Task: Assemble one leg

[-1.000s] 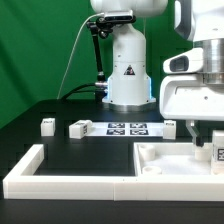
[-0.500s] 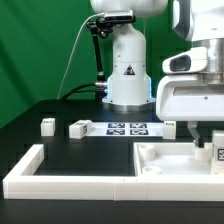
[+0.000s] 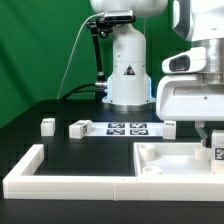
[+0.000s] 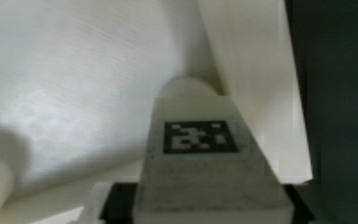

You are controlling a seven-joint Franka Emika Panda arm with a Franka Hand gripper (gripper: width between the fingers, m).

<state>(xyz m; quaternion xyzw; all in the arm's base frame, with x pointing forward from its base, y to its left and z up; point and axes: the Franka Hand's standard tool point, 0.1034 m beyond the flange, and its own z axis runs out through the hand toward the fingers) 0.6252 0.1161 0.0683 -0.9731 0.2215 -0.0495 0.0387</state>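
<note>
My gripper hangs at the exterior view's right, over the large white tray-like part. It is shut on a leg, a small white block with a black-and-white tag. In the wrist view the leg stands out from between the dark fingers of the gripper, its tip over the tray part's white surface near a raised rim. Three more legs lie on the table: one at the left, one beside it, one behind the tray part.
The marker board lies flat in front of the robot base. The long white L-shaped border wall runs along the front and left. The table top is black.
The gripper has closed on the leg. Nothing else has moved.
</note>
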